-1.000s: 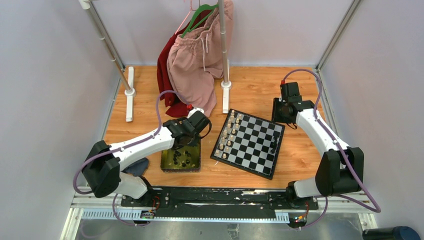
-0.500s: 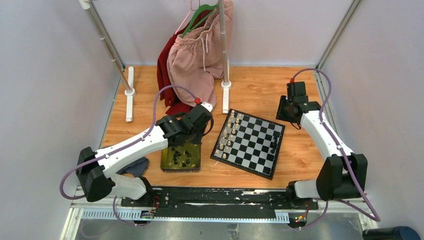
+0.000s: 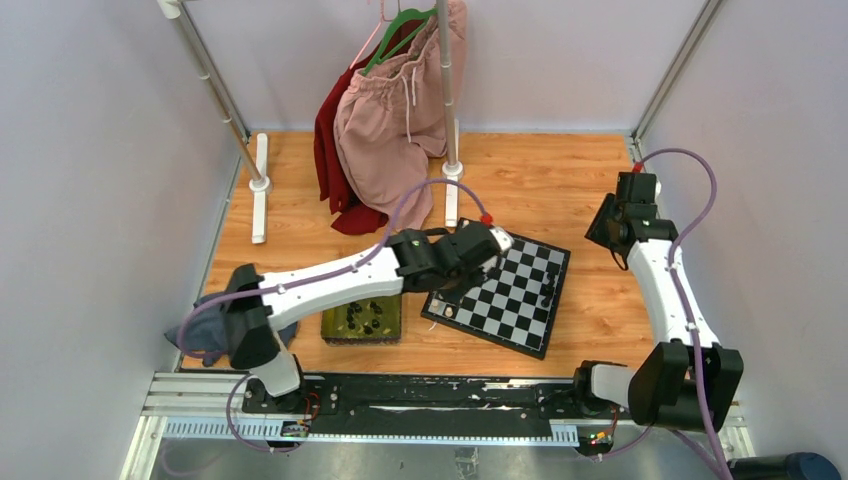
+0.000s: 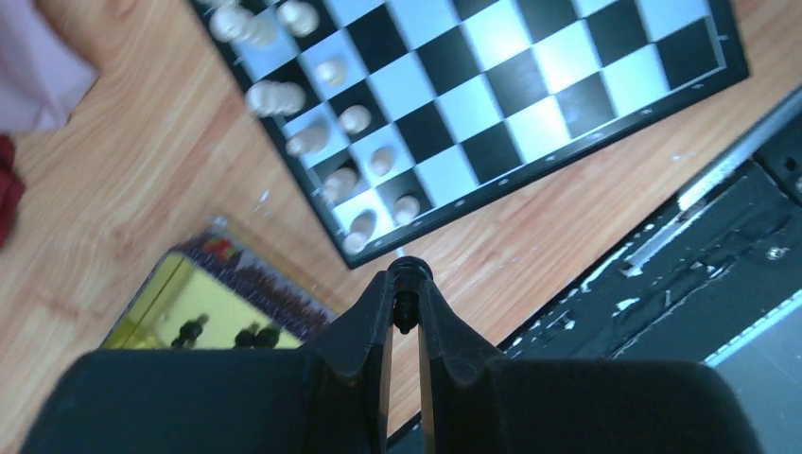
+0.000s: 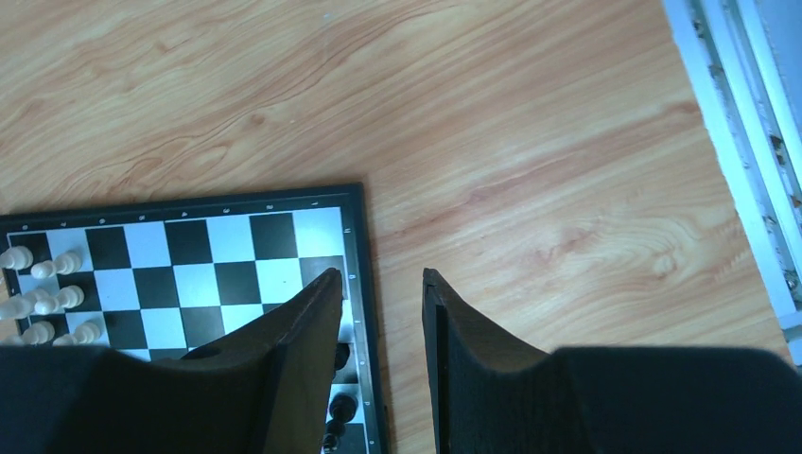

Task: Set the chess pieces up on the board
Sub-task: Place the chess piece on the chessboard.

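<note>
The board lies right of centre; it also shows in the left wrist view and the right wrist view. My left gripper hovers over the board's left side, shut on a tiny black chess piece at its fingertips. More black chess pieces lie in the yellow-green tray, which also shows in the left wrist view. A few black pieces stand at the board's right edge. My right gripper is open and empty beyond the board's right edge.
Cream-white pieces fill the board's left rows. Pink and red clothes hang from a rack with poles and white feet at the back. A blue cloth lies at the near left. A black rail runs along the front.
My left arm has swung right from above the tray to over the board's left side. My right arm has drawn back to the right, off the board.
</note>
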Tool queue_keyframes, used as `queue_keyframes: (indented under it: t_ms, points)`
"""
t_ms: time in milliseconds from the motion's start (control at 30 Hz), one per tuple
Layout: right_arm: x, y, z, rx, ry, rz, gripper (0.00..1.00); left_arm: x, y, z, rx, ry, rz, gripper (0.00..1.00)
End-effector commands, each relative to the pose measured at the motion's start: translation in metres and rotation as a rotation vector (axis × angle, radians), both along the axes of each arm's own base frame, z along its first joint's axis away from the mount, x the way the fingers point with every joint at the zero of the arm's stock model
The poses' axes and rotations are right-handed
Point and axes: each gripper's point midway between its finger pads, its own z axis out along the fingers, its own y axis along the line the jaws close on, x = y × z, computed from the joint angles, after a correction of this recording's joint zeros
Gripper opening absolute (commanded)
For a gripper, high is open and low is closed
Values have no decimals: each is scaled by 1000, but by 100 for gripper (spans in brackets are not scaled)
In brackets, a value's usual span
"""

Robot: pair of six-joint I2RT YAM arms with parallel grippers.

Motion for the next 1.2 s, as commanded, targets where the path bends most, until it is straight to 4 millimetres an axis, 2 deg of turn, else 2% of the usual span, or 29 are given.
queue_keyframes:
  t_ms: [0, 100, 300, 667, 900, 1167]
  points:
    - [-16, -17, -2, 1, 3, -81, 41, -21, -39, -5, 32, 21, -177, 0]
    - [-20, -23, -2, -3, -2, -101, 42, -26, -66, -7, 26, 24, -231, 0]
    - [-29, -31, -6, -1, -3, -134, 41, -25, -108, -29, 33, 53, -270, 0]
    - [-34, -35, -12, 12, -3, -153, 41, -21, -161, -58, -14, 125, -235, 0]
    - [-35, -34, -14, 14, 0, -148, 41, -20, -185, -67, -54, 163, -210, 0]
    - [-37, -34, -12, 9, -10, -148, 41, -20, -196, -80, -62, 191, -182, 0]
